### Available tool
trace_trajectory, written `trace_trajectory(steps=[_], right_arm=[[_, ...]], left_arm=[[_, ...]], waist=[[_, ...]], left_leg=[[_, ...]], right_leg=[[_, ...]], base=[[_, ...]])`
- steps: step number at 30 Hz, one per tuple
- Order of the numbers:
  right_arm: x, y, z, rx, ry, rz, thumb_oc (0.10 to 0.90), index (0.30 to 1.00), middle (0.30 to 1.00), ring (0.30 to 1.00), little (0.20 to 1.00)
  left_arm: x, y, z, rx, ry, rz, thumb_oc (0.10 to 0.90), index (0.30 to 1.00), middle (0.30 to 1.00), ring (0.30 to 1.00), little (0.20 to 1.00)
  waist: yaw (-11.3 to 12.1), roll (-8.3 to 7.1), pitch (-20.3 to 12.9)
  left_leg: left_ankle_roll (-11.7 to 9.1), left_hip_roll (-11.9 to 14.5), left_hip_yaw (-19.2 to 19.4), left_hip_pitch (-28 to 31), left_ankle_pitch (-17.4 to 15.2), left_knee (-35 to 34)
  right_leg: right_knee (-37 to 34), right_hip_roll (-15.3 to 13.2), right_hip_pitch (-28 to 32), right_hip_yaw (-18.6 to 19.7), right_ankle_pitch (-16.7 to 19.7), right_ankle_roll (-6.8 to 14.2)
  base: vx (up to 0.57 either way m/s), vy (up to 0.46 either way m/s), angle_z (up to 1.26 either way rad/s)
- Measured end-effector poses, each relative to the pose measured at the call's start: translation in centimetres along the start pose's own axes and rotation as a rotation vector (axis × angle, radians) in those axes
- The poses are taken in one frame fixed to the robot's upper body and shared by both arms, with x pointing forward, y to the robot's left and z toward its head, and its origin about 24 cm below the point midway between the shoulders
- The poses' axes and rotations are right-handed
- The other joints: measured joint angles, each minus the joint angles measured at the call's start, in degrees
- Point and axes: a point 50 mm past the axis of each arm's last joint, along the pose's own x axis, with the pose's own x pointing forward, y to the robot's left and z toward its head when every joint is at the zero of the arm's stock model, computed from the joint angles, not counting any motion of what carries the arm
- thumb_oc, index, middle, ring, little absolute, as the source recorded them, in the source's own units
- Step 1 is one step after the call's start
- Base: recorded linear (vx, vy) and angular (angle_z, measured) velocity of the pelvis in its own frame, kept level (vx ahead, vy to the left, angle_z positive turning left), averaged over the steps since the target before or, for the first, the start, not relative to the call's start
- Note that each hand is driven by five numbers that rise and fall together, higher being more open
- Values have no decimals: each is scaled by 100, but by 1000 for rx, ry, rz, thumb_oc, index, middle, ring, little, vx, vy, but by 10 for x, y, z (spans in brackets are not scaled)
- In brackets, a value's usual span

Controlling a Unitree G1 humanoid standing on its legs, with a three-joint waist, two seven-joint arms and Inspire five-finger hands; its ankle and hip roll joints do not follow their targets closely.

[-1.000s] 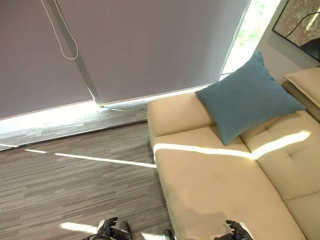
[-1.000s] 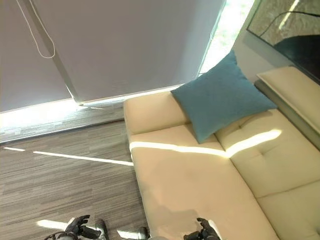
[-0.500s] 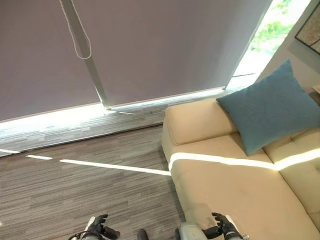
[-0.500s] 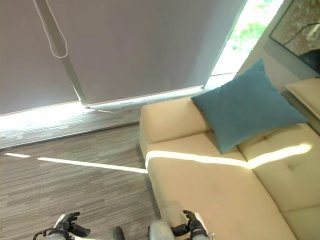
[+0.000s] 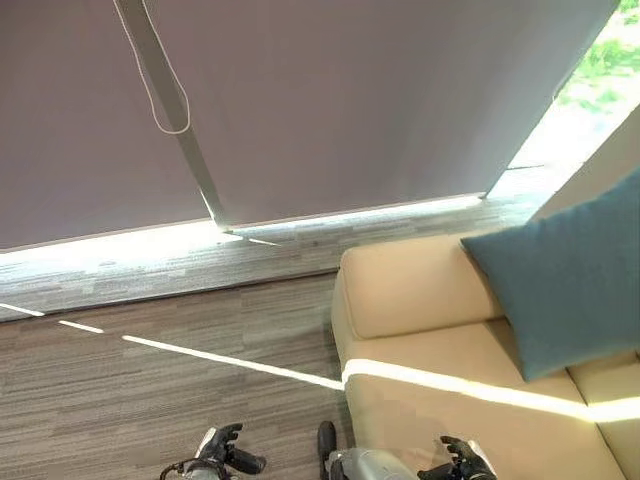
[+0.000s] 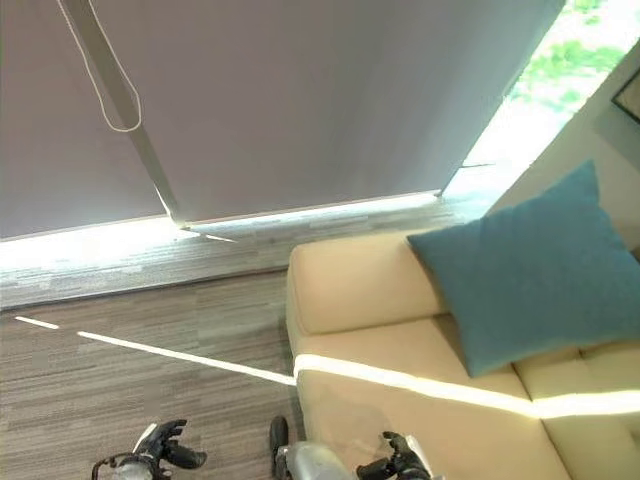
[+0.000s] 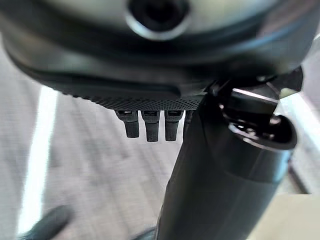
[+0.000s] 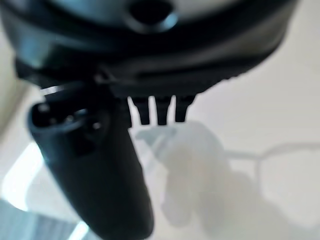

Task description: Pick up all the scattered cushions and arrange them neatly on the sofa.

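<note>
The sofa (image 6: 400, 350) takes up the lower right of the eye views, its armrest (image 6: 355, 280) at the end nearest the centre. A cushion (image 6: 540, 275) leans at the right edge, on the seat and against the backrest, just right of the armrest. The floor (image 6: 130, 360) spreads across the lower left, beside the sofa. Behind both, a roller blind (image 6: 300, 90) covers the upper part of the frame, with a cord loop (image 6: 105, 85) hanging at the upper left. A window strip (image 6: 545, 80) sits in the upper right corner. The left hand (image 5: 225, 455) shows at the bottom edge over the floor; the right hand (image 5: 460, 462) shows at the bottom edge over the sofa seat.
</note>
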Motion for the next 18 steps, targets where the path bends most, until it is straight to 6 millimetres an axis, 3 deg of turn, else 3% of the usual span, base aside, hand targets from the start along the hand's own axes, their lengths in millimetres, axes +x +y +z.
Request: trace_trajectory(steps=[1, 3, 4, 6, 7, 8, 10, 11, 12, 14, 15, 16, 18], right_arm=[[1, -3, 2, -2, -8, -8, 800, 900, 900, 900, 900], [2, -7, 8, -6, -27, -16, 800, 900, 900, 900, 900], [3, -7, 13, -7, -41, -16, 800, 900, 900, 900, 900], [7, -7, 26, -27, -69, -11, 800, 900, 900, 900, 900], [7, -5, 27, -31, -73, -4, 800, 900, 900, 900, 900], [6, -1, 26, -33, -68, 5, 800, 900, 900, 900, 900], [4, 7, 21, -30, -46, 26, 800, 900, 900, 900, 900], [4, 8, 19, -31, -40, 27, 800, 900, 900, 900, 900], [4, 4, 18, -41, -39, 20, 800, 900, 900, 900, 900], [6, 3, 25, -46, -58, 17, 800, 900, 900, 900, 900], [7, -3, 30, -53, -77, 2, 800, 900, 900, 900, 900], [8, -7, 29, -56, -72, -6, 800, 900, 900, 900, 900], [7, -12, 22, -68, -57, -15, 800, 900, 900, 900, 900]], left_arm=[[0, -1, -1, 10, 6, -4, 800, 900, 900, 900, 900], [-2, -3, -9, 19, 25, -10, 800, 900, 900, 900, 900], [-3, -3, -13, 19, 34, -8, 800, 900, 900, 900, 900], [-5, -3, -18, 15, 53, -9, 800, 900, 900, 900, 900], [-5, -3, -21, 14, 61, -8, 800, 900, 900, 900, 900], [-5, 0, -20, 18, 57, -1, 800, 900, 900, 900, 900], [-4, 6, -19, 29, 48, 9, 800, 900, 900, 900, 900], [-4, 7, -18, 25, 42, 13, 800, 900, 900, 900, 900], [-3, 7, -14, 29, 35, 12, 800, 900, 900, 900, 900], [-4, 6, -18, 35, 39, 8, 800, 900, 900, 900, 900], [-2, 6, -10, 34, 17, 6, 800, 900, 900, 900, 900], [-2, 4, -8, 31, 12, 4, 800, 900, 900, 900, 900], [-3, 0, -9, 27, 13, -6, 800, 900, 900, 900, 900]], waist=[[-26, 5, 1], [-120, -30, -70], [-98, -77, -46], [21, -114, -41], [-15, -234, 7], [-10, -355, 17], [173, -682, -40], [198, -762, -103], [153, -740, -103], [387, -824, -176], [361, -743, -133], [365, -616, -101], [378, -276, -99]], left_leg=[[-213, 20, 13, -67, -3, 371], [-958, -98, -74, -552, -81, 1798], [-1064, -207, -178, -870, -110, 2619], [-1011, -454, -362, -1468, -141, 3782], [-974, -332, -248, -1680, -154, 3836], [-858, -41, 90, -1771, -205, 3840], [-371, 109, 350, -1825, -359, 3005], [-340, 97, 168, -1893, -359, 2398], [-391, 96, -130, -2078, -326, 1846], [-244, -378, -975, -1882, -270, 392], [-221, -527, -1221, -1982, -3, -173], [-167, -510, -1498, -2004, 204, -339], [-3, -326, -1522, -1933, 559, -383]], right_leg=[[-169, 4, 213, 21, -19, 8], [-629, 14, 680, 334, 170, -229], [-747, 19, 790, 554, 275, -411], [-865, 36, 929, 992, 362, -517], [-883, 22, 1052, 1163, 321, -532], [-984, 12, 1227, 1310, 306, -587], [-1105, -113, 1391, 1695, 309, -626], [-1148, -136, 1397, 1831, 362, -592], [-1122, -80, 1449, 2115, 328, -532], [-1165, -179, 1471, 2777, 312, -408], [-1177, -124, 1545, 3135, 266, -261], [-1149, -60, 1543, 3146, 276, -271], [-1048, 151, 1643, 3096, 90, -164]], base=[[287, -46, -30], [343, -42, -41], [130, -14, -86], [234, 9, -125], [296, 37, -77], [196, 55, -48], [131, 55, -81], [261, 147, -126], [351, 194, -124], [276, 149, -165], [195, 119, -174], [173, 167, -160], [195, 237, -121]])
